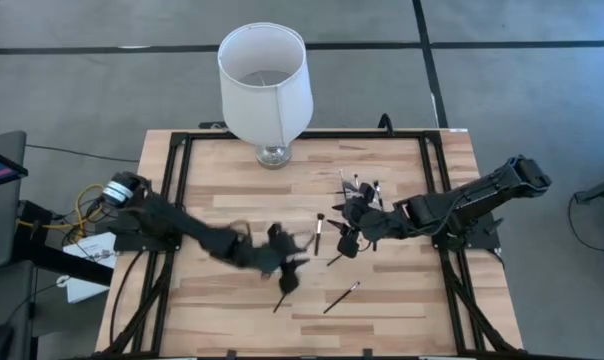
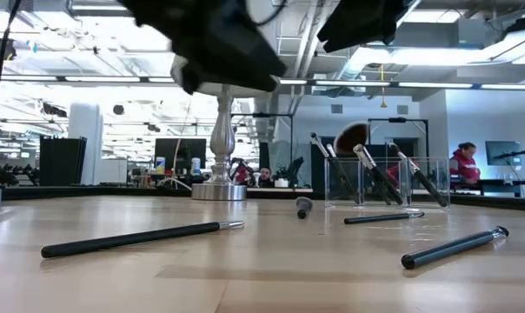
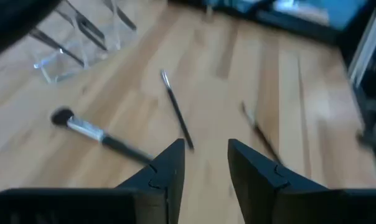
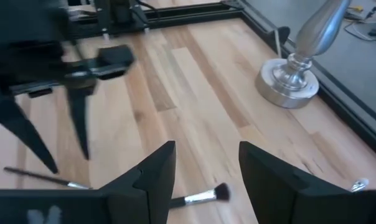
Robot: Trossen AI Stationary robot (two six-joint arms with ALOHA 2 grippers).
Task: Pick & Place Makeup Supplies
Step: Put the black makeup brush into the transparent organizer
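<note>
Several thin makeup brushes lie flat on the wooden table: one with a small dark head [image 1: 319, 232], one [image 1: 342, 297] nearer the near edge, another [image 1: 280, 300] below my left gripper. More brushes stand in the clear holder [image 1: 360, 190] [image 2: 384, 178]. My left gripper [image 1: 287, 268] [image 3: 206, 155] hangs open above the table's middle; a fluffy-headed brush [image 3: 94, 132] and a thin brush [image 3: 175, 112] lie ahead of it. My right gripper [image 1: 347, 240] [image 4: 206, 158] is open just right of it, over a brush [image 4: 200, 197].
A large white lampshade [image 1: 265, 80] on a shiny base [image 2: 219, 187] [image 4: 287, 81] stands at the table's far edge. Black frame rails [image 1: 182, 180] run along the left and right sides. The two grippers are close together. A person [image 2: 462, 165] shows far off in the room.
</note>
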